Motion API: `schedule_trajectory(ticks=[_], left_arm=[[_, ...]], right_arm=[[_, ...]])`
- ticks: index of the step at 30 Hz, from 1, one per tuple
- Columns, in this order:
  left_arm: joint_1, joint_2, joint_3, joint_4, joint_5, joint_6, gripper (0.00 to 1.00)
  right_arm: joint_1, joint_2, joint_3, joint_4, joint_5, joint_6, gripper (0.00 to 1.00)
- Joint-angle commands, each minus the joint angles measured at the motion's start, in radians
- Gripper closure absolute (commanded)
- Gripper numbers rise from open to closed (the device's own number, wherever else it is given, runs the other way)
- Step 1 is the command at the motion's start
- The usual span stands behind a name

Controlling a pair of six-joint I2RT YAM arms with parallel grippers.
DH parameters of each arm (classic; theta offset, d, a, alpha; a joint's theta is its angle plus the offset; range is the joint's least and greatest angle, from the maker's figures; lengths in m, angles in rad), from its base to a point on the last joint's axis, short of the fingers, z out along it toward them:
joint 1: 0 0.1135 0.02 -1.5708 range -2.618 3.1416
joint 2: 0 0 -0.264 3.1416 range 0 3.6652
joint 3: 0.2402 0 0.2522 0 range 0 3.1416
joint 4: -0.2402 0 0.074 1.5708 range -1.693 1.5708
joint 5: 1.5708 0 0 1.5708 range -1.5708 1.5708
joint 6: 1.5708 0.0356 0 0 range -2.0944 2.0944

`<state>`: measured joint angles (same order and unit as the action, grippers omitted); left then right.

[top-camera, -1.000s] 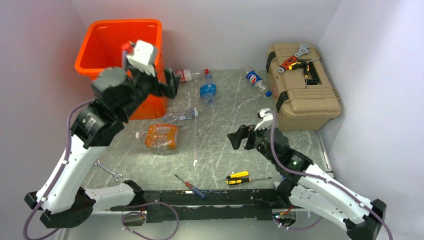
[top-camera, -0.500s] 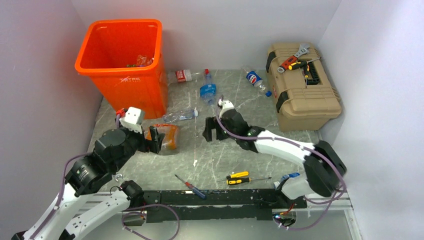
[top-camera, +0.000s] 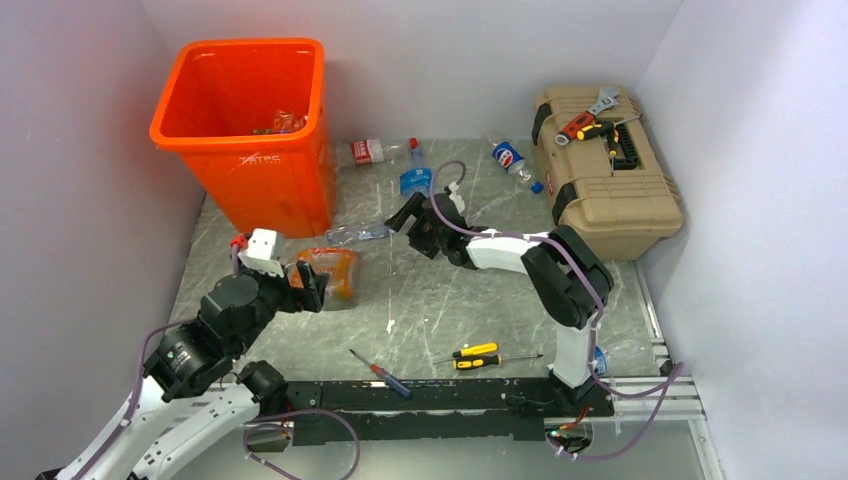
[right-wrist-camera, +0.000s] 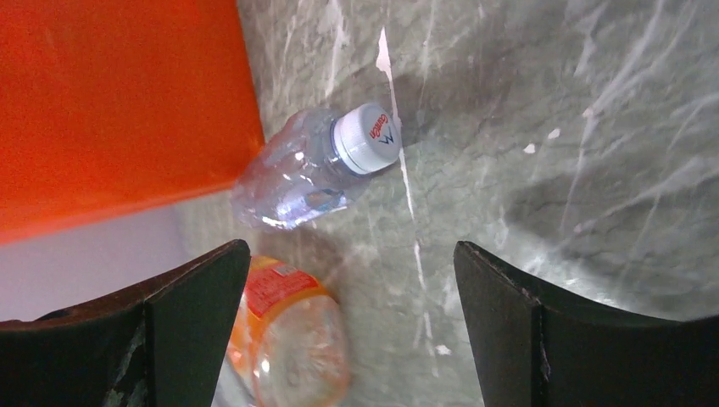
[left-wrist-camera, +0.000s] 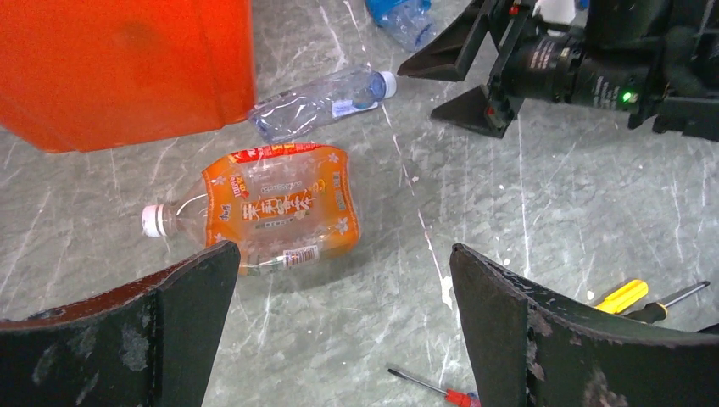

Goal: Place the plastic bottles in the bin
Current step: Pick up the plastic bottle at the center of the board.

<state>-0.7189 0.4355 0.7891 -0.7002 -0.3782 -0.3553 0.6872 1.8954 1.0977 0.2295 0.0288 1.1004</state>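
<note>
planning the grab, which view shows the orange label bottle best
The left wrist view: the orange-label bottle lies whole on its side, white cap and label clear. The top view shows it small, partly behind the left hand. The right wrist view catches only one blurred end at its bottom edge.

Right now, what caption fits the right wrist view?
Open right gripper facing a small clear bottle lying beside the orange bin.

Top camera looks down; both wrist cameras share the clear bottle [left-wrist-camera: 318,103].
</note>
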Motion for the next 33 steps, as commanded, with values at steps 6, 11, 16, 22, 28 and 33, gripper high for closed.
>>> schedule_trajectory(ticks=[6, 11, 16, 22, 28, 33], left_arm=[[-0.003, -0.063, -0.001, 0.035, -0.068, -0.04, 0.0], [-0.002, -0.075, -0.002, 0.027, -0.082, -0.045, 0.01], [-0.002, -0.079, -0.001, 0.024, -0.084, -0.049, 0.01], [-0.001, -0.095, -0.004, 0.027, -0.078, -0.047, 0.0], [-0.001, -0.099, -0.005, 0.032, -0.071, -0.042, 0.0], [-0.001, -0.105, -0.005, 0.029, -0.067, -0.043, 0.0]], right_arm=[[0.052, 0.135, 0.118, -0.01, 0.115, 0.432, 0.05], [0.073, 0.226, 0.212, -0.062, 0.148, 0.511, 0.05], [0.078, 0.3, 0.292, -0.122, 0.174, 0.557, 0.08], [0.084, 0.34, 0.293, -0.156, 0.208, 0.575, 0.2], [0.084, 0.354, 0.258, -0.146, 0.236, 0.555, 0.38], [0.083, 0.344, 0.219, -0.128, 0.238, 0.518, 0.55]])
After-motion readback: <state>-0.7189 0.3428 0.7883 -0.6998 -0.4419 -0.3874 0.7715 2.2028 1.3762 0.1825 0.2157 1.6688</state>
